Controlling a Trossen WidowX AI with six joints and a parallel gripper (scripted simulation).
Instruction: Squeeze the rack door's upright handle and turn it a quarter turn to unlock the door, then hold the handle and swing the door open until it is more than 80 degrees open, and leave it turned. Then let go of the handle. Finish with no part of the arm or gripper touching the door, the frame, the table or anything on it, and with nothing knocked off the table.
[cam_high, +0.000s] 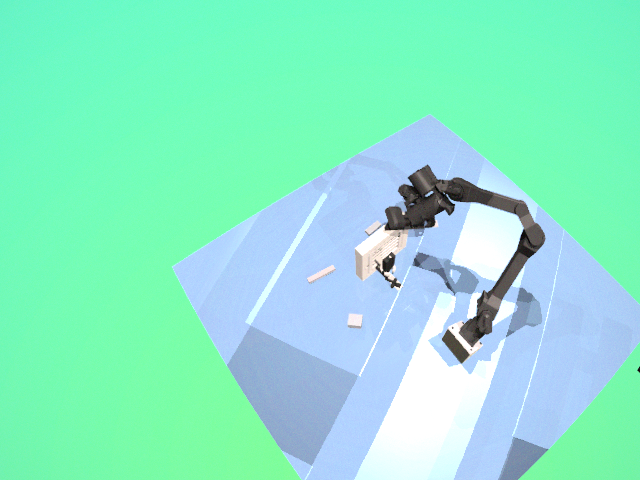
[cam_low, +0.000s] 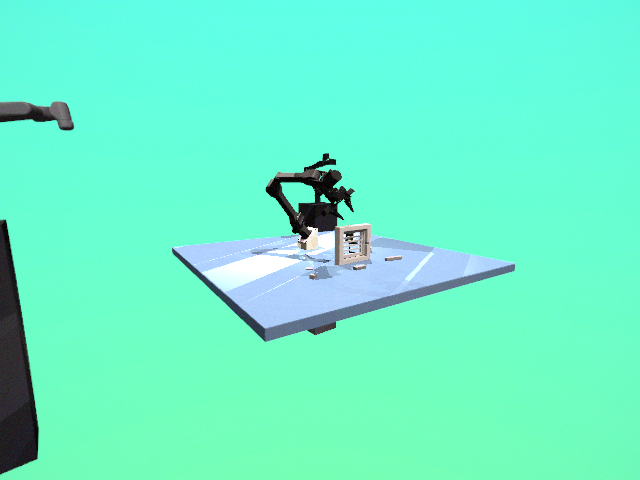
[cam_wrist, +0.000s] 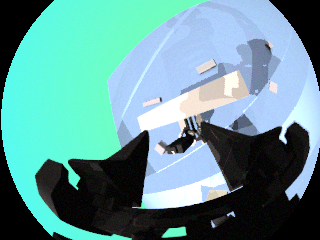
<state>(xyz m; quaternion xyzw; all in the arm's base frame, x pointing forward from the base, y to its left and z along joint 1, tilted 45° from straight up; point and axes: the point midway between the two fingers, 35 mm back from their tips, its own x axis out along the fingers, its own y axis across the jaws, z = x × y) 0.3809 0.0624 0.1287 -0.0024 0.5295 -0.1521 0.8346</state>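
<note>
The pale rack frame (cam_high: 360, 264) (cam_low: 339, 246) (cam_wrist: 210, 97) stands upright on the table (cam_high: 289, 356) (cam_low: 289, 304). Its slatted door (cam_high: 385, 246) looks shut within the frame. The dark handle assembly (cam_high: 390, 262) (cam_wrist: 181, 145) sticks out on the arm's side of the door; its exact turn is too small to tell. My gripper (cam_high: 408, 226) (cam_low: 347, 214) (cam_wrist: 175, 130) is partly open and empty, above the rack and apart from the handle. In the wrist view the handle shows beyond and between the fingertips. The arm covers one end of the frame in the top view.
A long pale block (cam_high: 321, 273) (cam_low: 393, 258) (cam_wrist: 152, 102) and a short block (cam_high: 373, 227) (cam_low: 359, 267) (cam_wrist: 206, 66) lie behind the frame. Another block (cam_high: 355, 320) (cam_wrist: 160, 148) lies off its end. Small blocks (cam_low: 312, 276) (cam_wrist: 273, 87) lie past the other end.
</note>
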